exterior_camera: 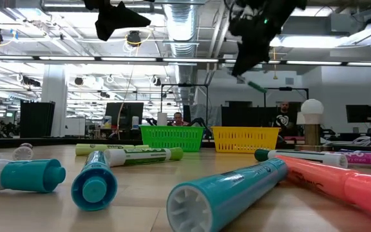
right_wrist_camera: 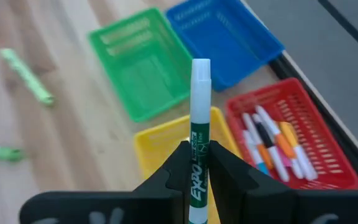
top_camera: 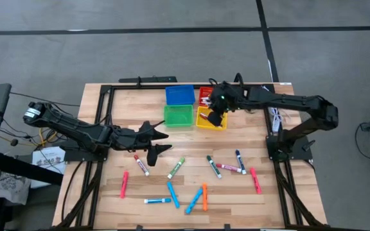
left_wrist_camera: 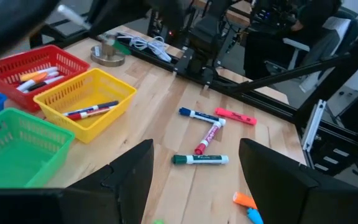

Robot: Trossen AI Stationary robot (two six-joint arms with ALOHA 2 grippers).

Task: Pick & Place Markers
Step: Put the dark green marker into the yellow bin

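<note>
Light wooden table (top_camera: 230,199): left gripper (top_camera: 159,142) jaws wide, empty, hovering mid-table. Right gripper (right_wrist_camera: 196,163) clamped on white-bodied green Expo marker (right_wrist_camera: 198,124), above yellow plastic mesh bin (top_camera: 204,120). Other markers (top_camera: 191,183) scattered near front edge

Right claw (right_wrist_camera: 197,163) clamped; left claw (left_wrist_camera: 194,177) seemingly spread.

right gripper (top_camera: 216,117) over yellow bin (top_camera: 205,121), markers (top_camera: 193,179) scattered
</note>
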